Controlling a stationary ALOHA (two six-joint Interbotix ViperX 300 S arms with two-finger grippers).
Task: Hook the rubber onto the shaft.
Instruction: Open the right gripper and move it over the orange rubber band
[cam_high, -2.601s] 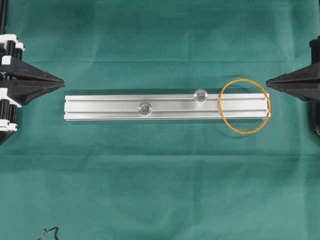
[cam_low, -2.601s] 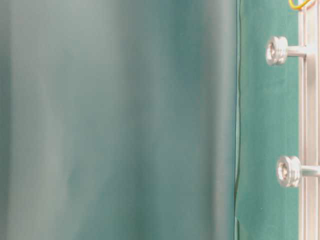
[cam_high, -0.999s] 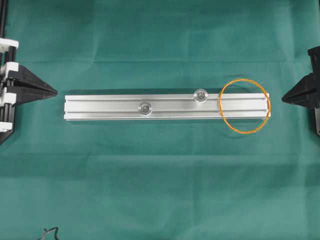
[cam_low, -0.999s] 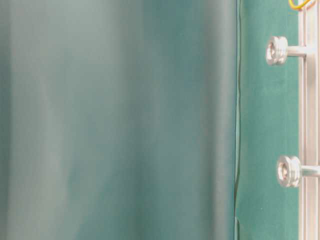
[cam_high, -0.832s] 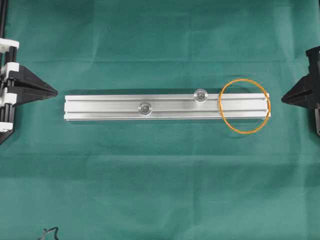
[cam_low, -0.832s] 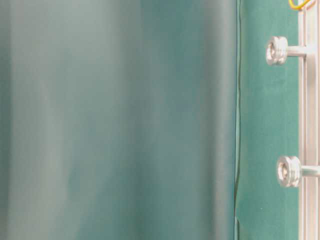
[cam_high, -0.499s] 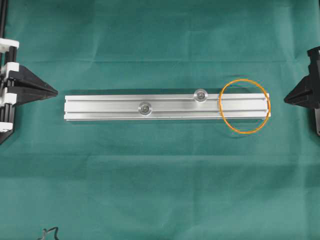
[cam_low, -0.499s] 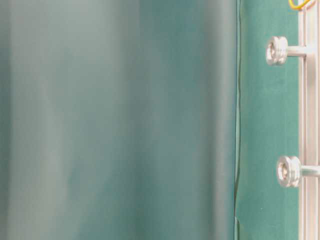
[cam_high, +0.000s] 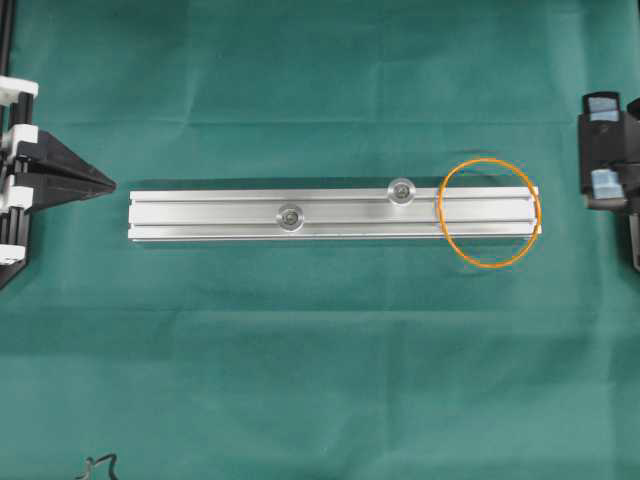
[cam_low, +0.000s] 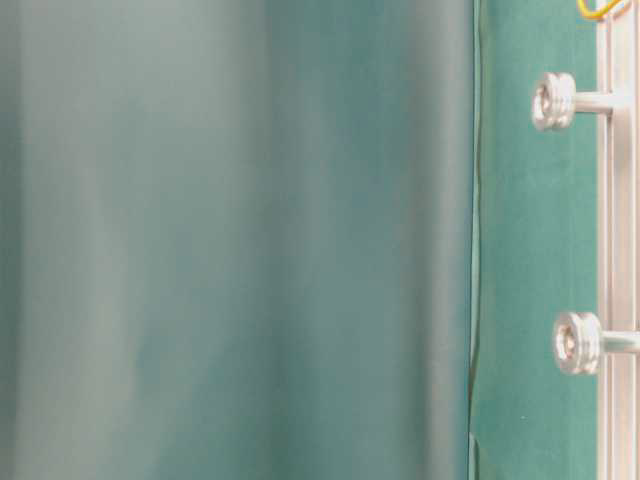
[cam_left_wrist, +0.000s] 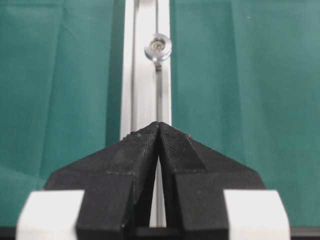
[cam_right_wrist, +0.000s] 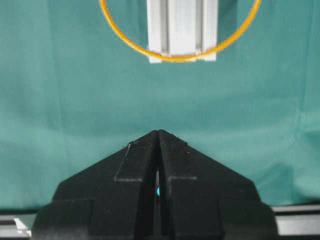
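The rubber (cam_high: 441, 212), a thin orange loop, lies flat over the right end of the aluminium rail (cam_high: 200, 215) and spills onto the cloth; it also shows as the rubber (cam_right_wrist: 182, 59) round the rail's end. Two silver headed shafts stand out of the rail: one shaft (cam_high: 401, 190) just left of the loop, the other shaft (cam_high: 291, 216) near the middle. Neither is inside the loop. My left gripper (cam_high: 112, 183) is shut and empty, pointing at the rail's left end. My right gripper (cam_right_wrist: 158, 131) is shut and empty, off the rail's right end.
Green cloth (cam_high: 320, 380) covers the whole table. The table-level view shows both shaft heads (cam_low: 553, 101) side-on beside a blurred green fold. A small dark squiggle (cam_high: 95, 465) lies at the front left edge.
My right gripper has drawn back to the right and tipped over, so its pointed tip no longer shows from overhead. The rubber and rail have not moved.
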